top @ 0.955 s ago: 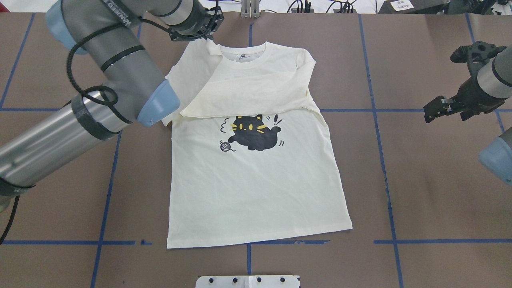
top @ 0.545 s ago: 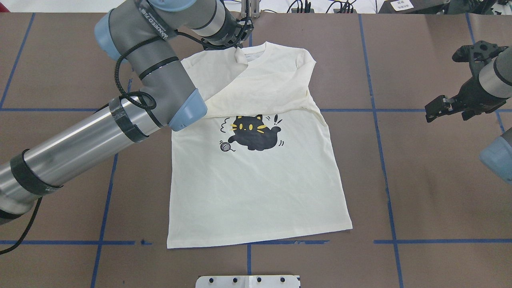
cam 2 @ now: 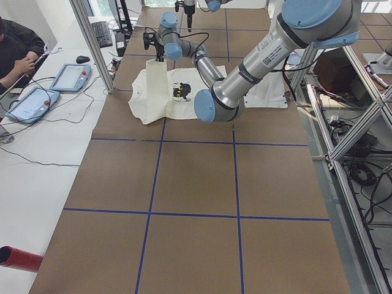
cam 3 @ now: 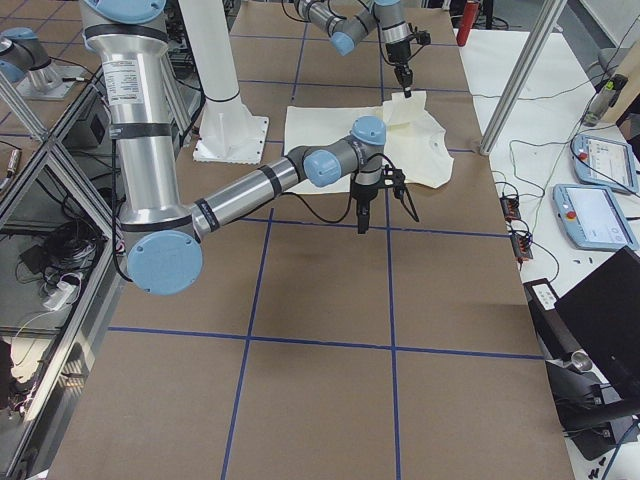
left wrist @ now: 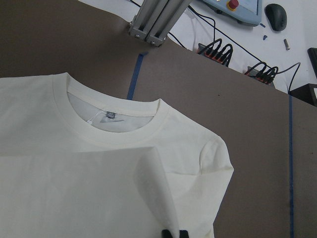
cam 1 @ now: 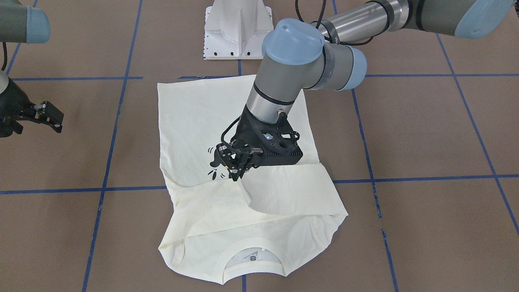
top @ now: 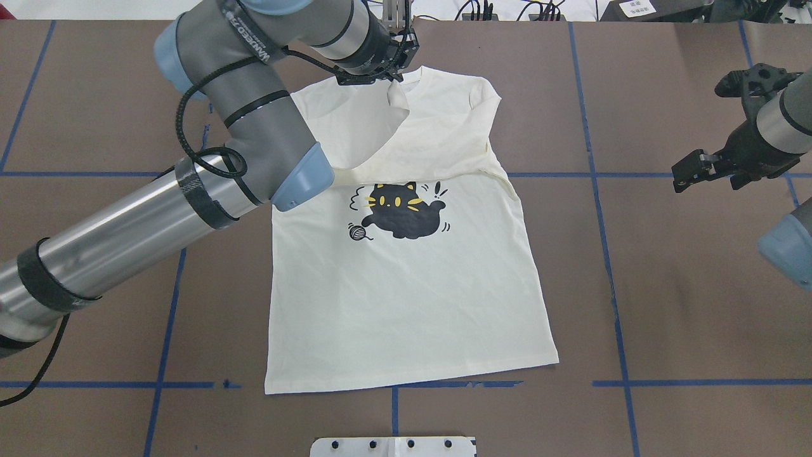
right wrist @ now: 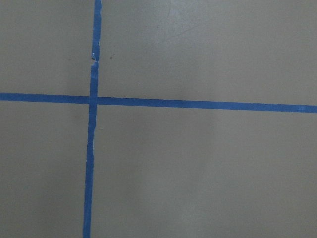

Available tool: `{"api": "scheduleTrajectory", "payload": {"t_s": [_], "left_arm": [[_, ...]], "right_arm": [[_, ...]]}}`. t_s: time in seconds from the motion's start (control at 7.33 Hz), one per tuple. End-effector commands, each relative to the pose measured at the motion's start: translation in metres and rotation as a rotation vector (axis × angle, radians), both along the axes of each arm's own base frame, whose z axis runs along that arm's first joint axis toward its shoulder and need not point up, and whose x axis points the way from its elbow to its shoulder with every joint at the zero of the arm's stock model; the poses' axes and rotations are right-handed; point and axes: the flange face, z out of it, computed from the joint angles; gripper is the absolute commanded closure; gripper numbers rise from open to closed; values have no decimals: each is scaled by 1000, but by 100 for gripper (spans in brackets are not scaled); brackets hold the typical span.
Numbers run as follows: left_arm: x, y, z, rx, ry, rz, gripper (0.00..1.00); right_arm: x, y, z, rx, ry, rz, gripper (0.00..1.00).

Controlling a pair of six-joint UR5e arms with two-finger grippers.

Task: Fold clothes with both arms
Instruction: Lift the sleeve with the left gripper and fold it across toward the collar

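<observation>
The cream T-shirt lies flat, front up, with the black cat print showing. My left gripper is shut on the shirt's left sleeve and holds its end raised over the chest, close to the collar. In the front-facing view the left gripper hides part of the print. The pinched fingertips show at the bottom of the left wrist view, closed on fabric. The other sleeve lies folded across the chest. My right gripper hovers open over bare table to the shirt's right, holding nothing.
Blue tape lines grid the brown table. The white pedestal base stands at the robot's edge. An aluminium post and cables stand beyond the collar. A person sits at a side desk with tablets.
My left gripper has carried the sleeve end to the right, from the shirt's left shoulder to above the collar. The right arm has barely moved.
</observation>
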Motion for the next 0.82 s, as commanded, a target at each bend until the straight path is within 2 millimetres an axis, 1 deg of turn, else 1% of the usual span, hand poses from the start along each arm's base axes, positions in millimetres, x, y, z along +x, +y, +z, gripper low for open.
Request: {"api": "scheduleTrajectory", "payload": {"t_s": [0.0,0.14,0.27,0.41,0.55,0.68], "left_arm": [[-40,1,15,-10,26,12,100],[-36,1,9,-12,33,15,100],[-24,-7,-7,-63,60,-5,100],[22,-22,-32,-117,48,5,100],[75,-21,-40,-117,46,-38,100],[137,-15,-26,-169,84,-123,95]], "right_arm": [[0,-1,-2,3,-2,1,0],[0,-1,-2,3,-2,1,0],[-1,-1,-2,2,-1,1,0],[-1,-1,-2,2,-1,1,0],[0,-1,-1,-1,-3,1,0],[0,-1,1,-3,0,1,0]]}}
